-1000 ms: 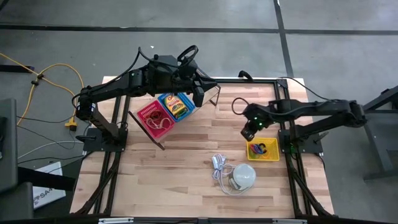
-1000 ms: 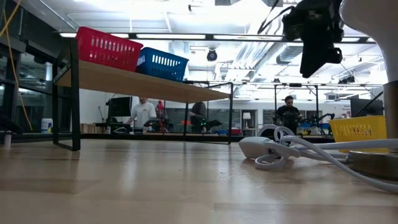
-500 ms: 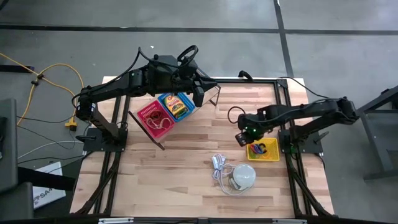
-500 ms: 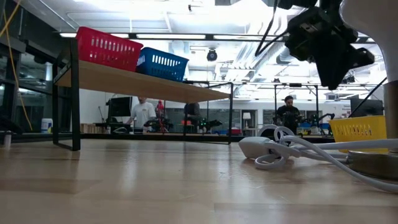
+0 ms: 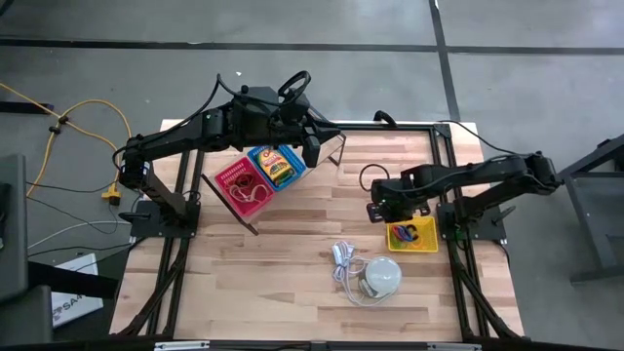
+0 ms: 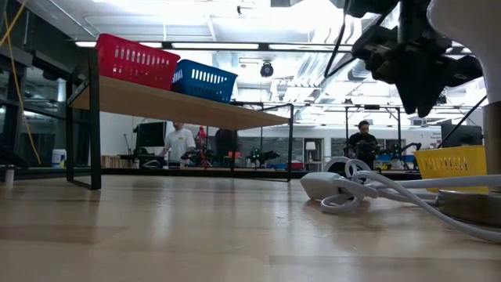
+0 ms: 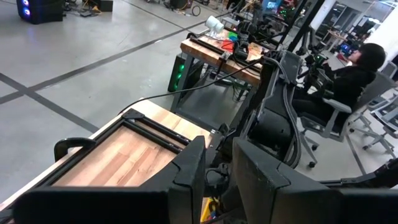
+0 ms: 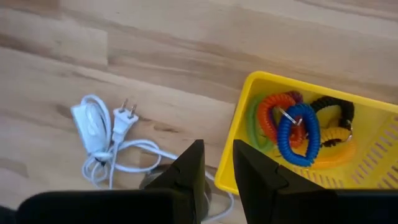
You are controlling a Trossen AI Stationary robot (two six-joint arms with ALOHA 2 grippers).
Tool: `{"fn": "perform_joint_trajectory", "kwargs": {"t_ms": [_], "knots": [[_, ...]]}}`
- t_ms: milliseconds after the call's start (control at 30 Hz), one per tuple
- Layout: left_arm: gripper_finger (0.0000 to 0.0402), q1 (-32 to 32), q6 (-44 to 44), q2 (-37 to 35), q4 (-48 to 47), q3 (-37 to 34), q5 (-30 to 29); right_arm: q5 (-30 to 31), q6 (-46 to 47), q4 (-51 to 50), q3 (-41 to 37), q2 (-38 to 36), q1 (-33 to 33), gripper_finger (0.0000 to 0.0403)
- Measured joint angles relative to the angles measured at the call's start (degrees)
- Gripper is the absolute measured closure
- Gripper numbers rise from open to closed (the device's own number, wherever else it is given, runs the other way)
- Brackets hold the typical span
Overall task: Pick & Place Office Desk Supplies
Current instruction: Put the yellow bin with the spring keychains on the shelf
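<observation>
The left arm reaches from the table's left edge toward the far side, elbow bent, its wrist held high. The left gripper (image 5: 313, 146) hangs there, its two dark fingers (image 7: 188, 180) nearly together with a narrow gap, nothing between them. The right arm stretches in from the right, forearm level, wrist turned downward. The right gripper (image 5: 375, 212) points at the tabletop, fingers (image 8: 189, 168) likewise close and empty

Robotics lab: other robot benches (image 7: 227, 46), seated person (image 7: 354, 74), concrete floor (image 5: 546, 24).
</observation>
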Motion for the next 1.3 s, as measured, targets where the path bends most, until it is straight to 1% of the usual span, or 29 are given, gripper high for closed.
{"fn": "perform_joint_trajectory", "kwargs": {"t_ms": [167,367,567,767,1067,1167,1300], "knots": [[0.0323,0.01,0.0,0.0,0.02,0.0,0.0,0.5,2.64,1.17,-0.02,3.94,-0.2,0.0332],[0.0323,0.01,0.0,0.0,0.02,0.0,0.0,-2.0,5.03,4.38,0.0,7.88,-0.29,0.0332],[0.0323,0.01,-0.01,0.0,0.02,0.0,0.0,-2.27,9.18,3.96,0.0,8.9,1.35,0.0332],[0.0323,0.01,0.0,0.0,0.0,0.0,0.0,-2.18,12.6,1.04,0.0,8.86,3.25,0.0332],[0.0323,0.01,-0.01,0.0,0.01,0.0,0.0,-1.43,14.29,0.62,0.0,8.86,5.0,0.0332],[0.0323,0.01,-0.01,0.0,0.01,0.0,0.0,-1.43,14.29,0.74,0.0,9.82,5.2,0.0332],[0.0323,0.01,0.0,0.0,0.02,0.0,0.0,0.08,14.34,0.91,0.0,11.32,5.95,0.0332]]}}
